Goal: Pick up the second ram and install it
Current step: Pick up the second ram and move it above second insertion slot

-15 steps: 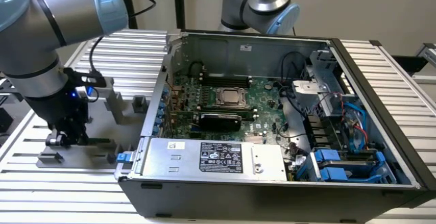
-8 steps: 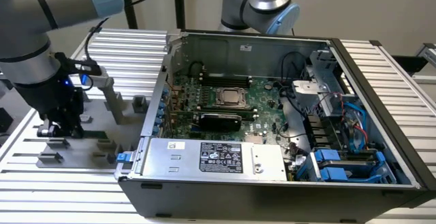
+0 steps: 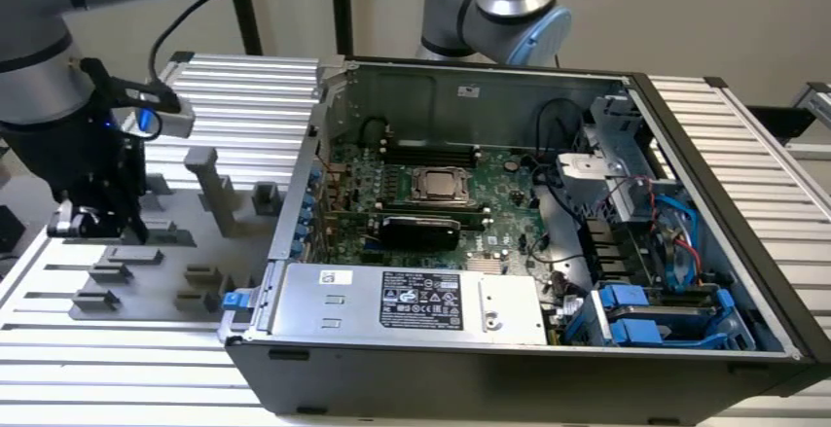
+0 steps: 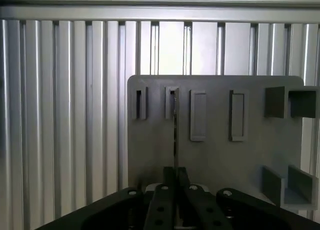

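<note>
**A:** Where is the second ram (image 4: 175, 135)?

**B:** It's edge-on to the wrist camera, a thin dark line standing over the grey fixture plate (image 4: 220, 160). Its far end is at one of the plate's small slotted blocks (image 4: 171, 103). I can't tell whether that end sits in the block or is just clear of it.

**A:** And the claw?

**B:** The gripper (image 4: 175, 177) has its fingers drawn together on the stick's middle, pinching its flat faces. I'd judge that grip is meant to keep the board upright and square.

**A:** And from outside?

**B:** The gripper (image 3: 85, 225) hangs over the side of the plate (image 3: 195, 252) farthest from the computer case (image 3: 520, 373). The case lies open just beside the plate, with its motherboard (image 3: 481, 194) facing up, presumably for reach from above.
</note>
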`<state>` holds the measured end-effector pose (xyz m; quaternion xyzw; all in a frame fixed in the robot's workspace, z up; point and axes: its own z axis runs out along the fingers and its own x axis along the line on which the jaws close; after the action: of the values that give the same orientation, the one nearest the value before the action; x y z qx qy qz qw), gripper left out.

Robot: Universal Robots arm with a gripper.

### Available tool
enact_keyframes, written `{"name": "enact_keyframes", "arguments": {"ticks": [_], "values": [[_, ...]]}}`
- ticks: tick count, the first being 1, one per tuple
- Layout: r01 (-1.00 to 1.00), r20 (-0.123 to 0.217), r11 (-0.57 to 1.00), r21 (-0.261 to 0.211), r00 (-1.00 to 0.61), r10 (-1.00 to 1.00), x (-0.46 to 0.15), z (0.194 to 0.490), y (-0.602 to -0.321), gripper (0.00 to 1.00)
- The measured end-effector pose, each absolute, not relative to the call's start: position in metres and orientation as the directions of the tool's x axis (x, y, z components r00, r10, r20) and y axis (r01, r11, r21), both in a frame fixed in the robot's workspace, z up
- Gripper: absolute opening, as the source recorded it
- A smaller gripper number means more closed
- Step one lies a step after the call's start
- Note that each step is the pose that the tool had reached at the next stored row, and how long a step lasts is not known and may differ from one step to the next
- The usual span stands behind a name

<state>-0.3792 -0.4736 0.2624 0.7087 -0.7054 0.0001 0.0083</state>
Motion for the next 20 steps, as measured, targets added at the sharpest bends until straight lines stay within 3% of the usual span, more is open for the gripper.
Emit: {"name": "enact_keyframes", "arguments": {"ticks": [20], "values": [[-1.000,0.014,-0.005,0.011,0.005,-1.000,-0.368,0.354,-0.461,0.00]]}}
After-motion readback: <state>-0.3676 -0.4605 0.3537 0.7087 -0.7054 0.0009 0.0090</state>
